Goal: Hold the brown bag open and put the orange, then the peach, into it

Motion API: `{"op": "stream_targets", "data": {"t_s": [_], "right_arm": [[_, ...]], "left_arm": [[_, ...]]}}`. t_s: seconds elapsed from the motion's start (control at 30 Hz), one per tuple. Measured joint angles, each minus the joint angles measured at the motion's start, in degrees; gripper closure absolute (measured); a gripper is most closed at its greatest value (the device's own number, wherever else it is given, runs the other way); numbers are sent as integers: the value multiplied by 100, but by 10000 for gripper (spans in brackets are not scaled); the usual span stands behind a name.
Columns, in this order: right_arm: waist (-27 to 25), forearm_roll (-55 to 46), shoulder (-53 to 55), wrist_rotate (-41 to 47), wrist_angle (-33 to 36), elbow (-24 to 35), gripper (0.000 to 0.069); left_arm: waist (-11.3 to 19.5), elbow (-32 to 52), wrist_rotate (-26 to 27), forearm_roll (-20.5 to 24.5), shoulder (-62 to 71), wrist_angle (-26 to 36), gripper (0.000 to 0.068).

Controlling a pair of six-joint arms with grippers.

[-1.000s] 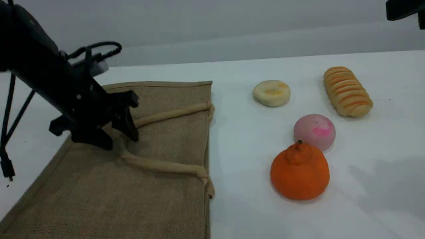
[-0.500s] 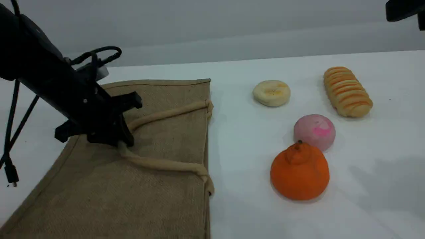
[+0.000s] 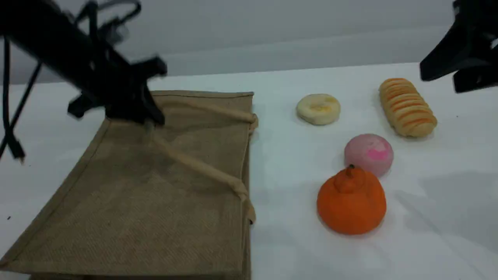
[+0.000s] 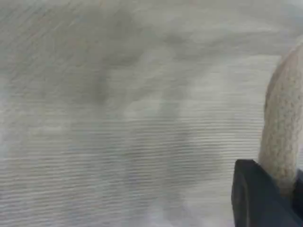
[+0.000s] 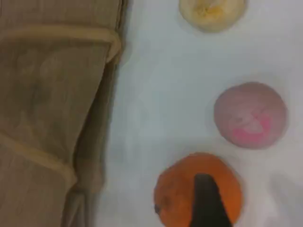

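The brown bag (image 3: 155,194) lies flat on the left of the table, mouth toward the fruits. My left gripper (image 3: 149,121) is shut on the bag's upper rope handle (image 3: 194,165) and holds it raised off the fabric. In the left wrist view the handle (image 4: 281,132) runs down into the dark fingertip (image 4: 255,198). The orange (image 3: 351,202) sits right of the bag, with the peach (image 3: 369,153) just behind it. My right gripper (image 3: 441,79) hangs open at the top right, well above the fruits. Its wrist view shows the orange (image 5: 180,194) under its fingertip (image 5: 206,203), and the peach (image 5: 250,116).
A round cream bun (image 3: 318,109) and an orange-striped bread loaf (image 3: 406,107) lie behind the peach. The bag's second handle (image 3: 218,111) stretches toward its far corner. The white table (image 3: 291,163) shows bare between bag and fruits.
My left gripper shut on the rope handle and rose up and back, pulling the handle taut and shifting the bag. The right gripper came down into view at the top right.
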Motion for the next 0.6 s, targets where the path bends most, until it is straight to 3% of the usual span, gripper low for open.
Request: {"op": "stream_targets", "data": {"t_s": [0.17,0.47,0.6], "right_arm": [[90,483,300,-489,59,0,318],[788,614,561,-833,-571,0,318],[1001,614,688,-833,-756,0,318]], "left_arm": [[0,-552,0,146,-403,888,598],[0,-1836,22,1159,-925,3044,598],[0,-2368,477,1206,-1060,3790,598]]}}
